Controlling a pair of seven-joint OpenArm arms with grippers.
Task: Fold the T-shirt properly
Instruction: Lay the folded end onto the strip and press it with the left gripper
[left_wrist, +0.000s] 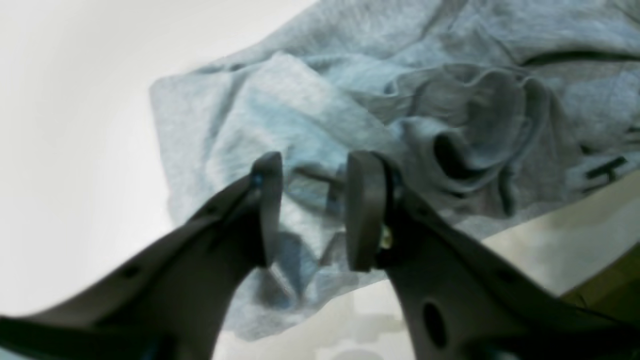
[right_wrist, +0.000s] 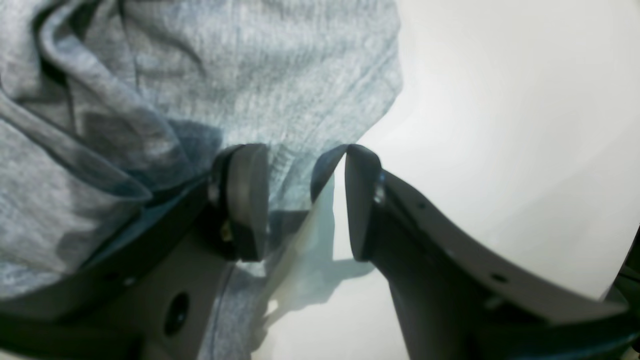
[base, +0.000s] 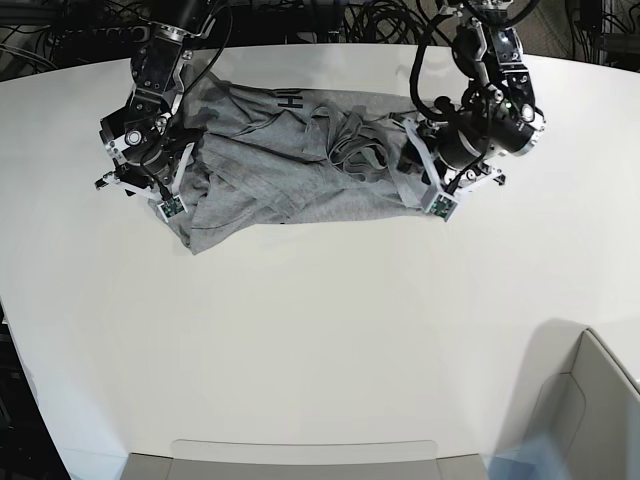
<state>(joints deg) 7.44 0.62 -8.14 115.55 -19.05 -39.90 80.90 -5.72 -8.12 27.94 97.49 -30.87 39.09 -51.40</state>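
White table (base: 320, 340) holds crumpled grey T-shirt (base: 290, 170) near far edge, between both arms. Left gripper (left_wrist: 312, 210) spread above cloth, pinching nothing. Right gripper (right_wrist: 305, 200) spread at shirt's edge, empty.

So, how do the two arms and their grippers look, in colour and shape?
Both arms are black with silver-grey joint housings and black cables. The left gripper and right gripper have dark grey, curved fingers with flat oval pads and small round holes.
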